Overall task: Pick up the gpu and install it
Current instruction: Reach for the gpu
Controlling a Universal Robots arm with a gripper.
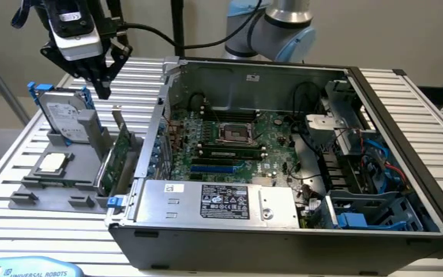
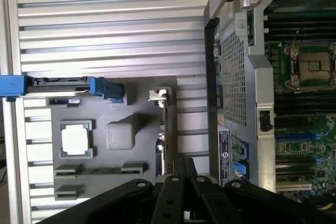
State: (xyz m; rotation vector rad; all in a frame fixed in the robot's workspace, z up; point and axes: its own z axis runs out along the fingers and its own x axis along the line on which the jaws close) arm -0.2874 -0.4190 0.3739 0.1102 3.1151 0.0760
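Here the gpu (image 1: 118, 157), green with a silver end bracket, stands on edge below the empty claw (image 1: 102, 88), its tips together.

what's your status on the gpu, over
Empty gripper high over the parts holder, jaws shut. The gpu stands on edge in it, untouched. A hard drive beside it, nothing in the way.

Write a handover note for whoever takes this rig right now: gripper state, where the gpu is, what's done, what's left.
The gripper is shut and holds nothing; it hovers high above the gpu.
The gpu stands on edge in the gray holder at the exterior view's left, beside the open computer case.
Done: nothing that shows. The expansion slots on the motherboard hold no card.
Left: both the pickup and the install.
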